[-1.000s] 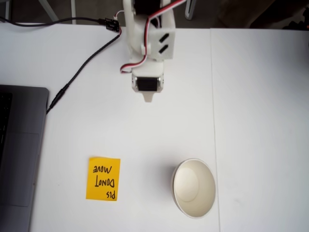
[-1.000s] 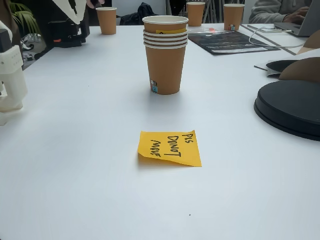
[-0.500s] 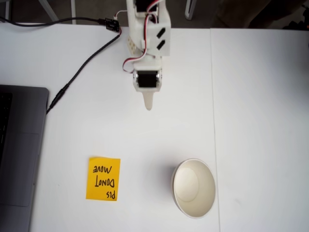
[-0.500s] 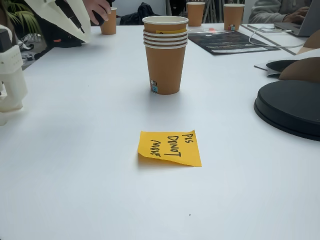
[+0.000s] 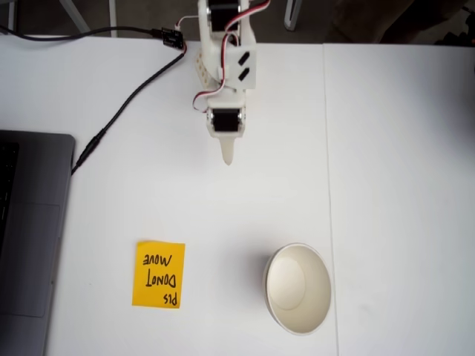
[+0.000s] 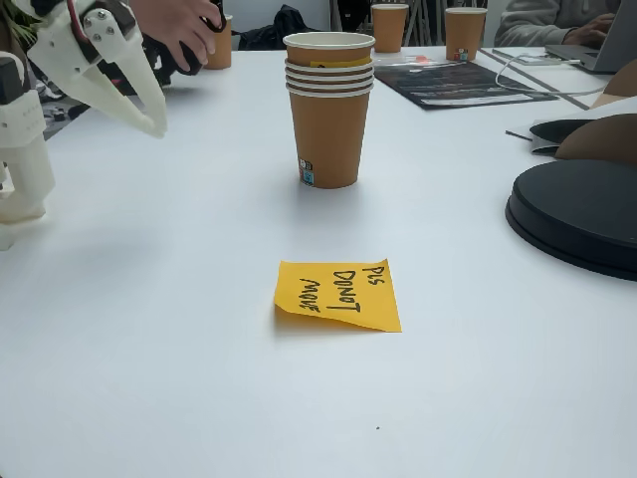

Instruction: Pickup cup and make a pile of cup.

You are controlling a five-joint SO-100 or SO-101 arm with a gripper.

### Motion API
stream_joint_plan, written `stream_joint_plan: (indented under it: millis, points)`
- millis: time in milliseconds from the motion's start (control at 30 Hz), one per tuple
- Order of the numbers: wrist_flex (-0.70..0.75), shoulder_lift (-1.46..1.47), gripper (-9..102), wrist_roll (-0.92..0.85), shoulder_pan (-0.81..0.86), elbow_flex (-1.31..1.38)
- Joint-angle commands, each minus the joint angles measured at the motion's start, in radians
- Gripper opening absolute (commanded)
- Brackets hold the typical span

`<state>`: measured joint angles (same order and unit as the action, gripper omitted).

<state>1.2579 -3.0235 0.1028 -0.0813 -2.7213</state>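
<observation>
Since the earlier frames the white two-finger gripper (image 5: 228,159) has drawn slightly toward the top of the top-down fixed view, and in the low side fixed view it has swung down into the upper left (image 6: 149,121). Its fingers look pressed together to a single point from above, with nothing between them. The pile of cup (image 5: 297,288), paper cups with white insides nested together, stands at the lower centre-right of that view, well apart from the gripper; from the side it shows as a brown stack with four rolled rims (image 6: 328,105), upper centre. An orange handwritten sticky note (image 5: 159,274) lies to its left. No loose cup shows near the arm, so stacking appears done and little seems left.
</observation>
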Motion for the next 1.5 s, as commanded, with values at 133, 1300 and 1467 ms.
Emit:
stream_joint_plan:
  millis: [133,1300,1467]
  points:
    - [-0.028,-0.087,-6,-0.009,0.006,-0.061]
    - [-0.021,-0.261,-7,-0.008,0.008,-0.187]
    - [-0.021,-0.261,-7,-0.008,0.008,-0.187]
